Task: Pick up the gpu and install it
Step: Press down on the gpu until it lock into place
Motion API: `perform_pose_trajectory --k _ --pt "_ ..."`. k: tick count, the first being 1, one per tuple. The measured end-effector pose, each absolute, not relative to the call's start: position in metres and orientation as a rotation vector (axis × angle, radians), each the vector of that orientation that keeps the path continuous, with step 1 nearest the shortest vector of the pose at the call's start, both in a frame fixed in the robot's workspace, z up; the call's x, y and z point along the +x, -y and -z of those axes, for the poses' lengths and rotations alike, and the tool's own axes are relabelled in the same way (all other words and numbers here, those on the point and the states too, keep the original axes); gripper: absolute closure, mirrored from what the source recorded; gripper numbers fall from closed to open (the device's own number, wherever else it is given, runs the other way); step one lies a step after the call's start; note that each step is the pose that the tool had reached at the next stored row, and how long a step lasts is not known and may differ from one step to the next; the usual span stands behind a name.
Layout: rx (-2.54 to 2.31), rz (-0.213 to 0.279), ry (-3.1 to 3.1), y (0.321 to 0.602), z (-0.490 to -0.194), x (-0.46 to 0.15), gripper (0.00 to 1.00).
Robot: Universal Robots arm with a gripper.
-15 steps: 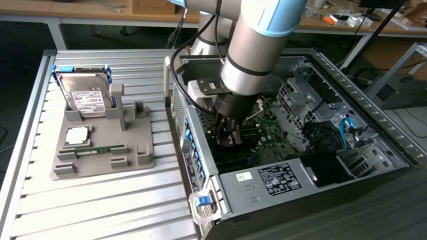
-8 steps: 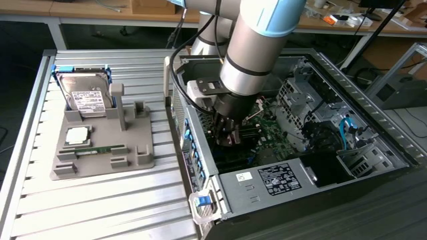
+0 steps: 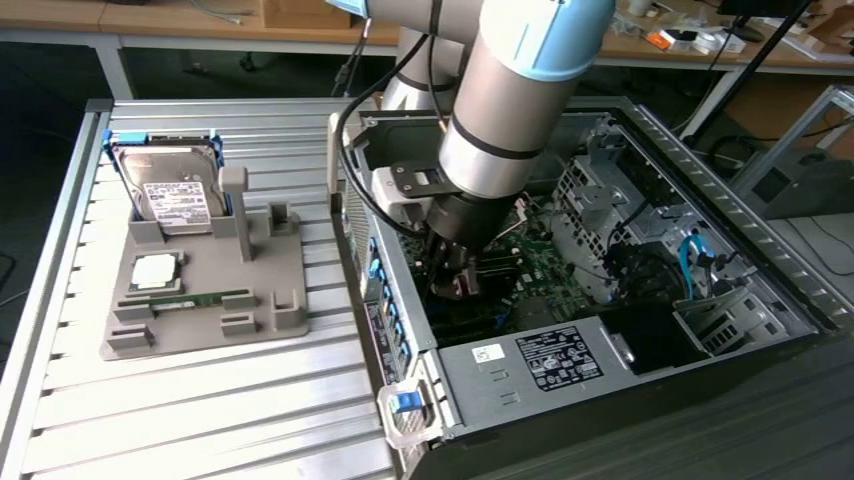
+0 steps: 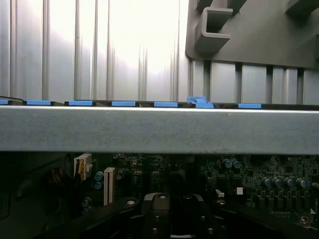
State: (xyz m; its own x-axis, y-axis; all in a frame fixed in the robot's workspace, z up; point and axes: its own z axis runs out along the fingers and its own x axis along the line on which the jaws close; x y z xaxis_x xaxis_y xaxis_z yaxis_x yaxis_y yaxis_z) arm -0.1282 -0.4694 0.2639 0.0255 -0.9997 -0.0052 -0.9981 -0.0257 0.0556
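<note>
My gripper (image 3: 457, 282) reaches down inside the open computer case (image 3: 534, 362), low over the green motherboard (image 3: 541, 255) near the case's left wall in the exterior view. In the wrist view the gripper (image 4: 174, 219) sits just above the dark motherboard (image 4: 249, 174), below the grey case wall (image 4: 159, 130). The gpu is hidden: I cannot make it out in the dark space under the wrist. The upright posts (image 3: 238, 205) of the grey holder (image 3: 200, 315) carry no card.
On the holder stand a silver white-labelled hard drive (image 3: 180, 195), a square chip (image 3: 156, 268) and a slim green memory stick (image 3: 187, 299). Blue clips (image 4: 124, 103) line the case wall. Drive cages and cables (image 3: 694, 260) crowd the case's right side in the exterior view.
</note>
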Motion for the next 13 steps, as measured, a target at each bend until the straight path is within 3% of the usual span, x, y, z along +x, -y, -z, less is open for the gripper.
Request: perform_pose_trajectory --k 13 --pt "2.223 0.064 2.166 0.457 -0.28 -0.123 0.89"
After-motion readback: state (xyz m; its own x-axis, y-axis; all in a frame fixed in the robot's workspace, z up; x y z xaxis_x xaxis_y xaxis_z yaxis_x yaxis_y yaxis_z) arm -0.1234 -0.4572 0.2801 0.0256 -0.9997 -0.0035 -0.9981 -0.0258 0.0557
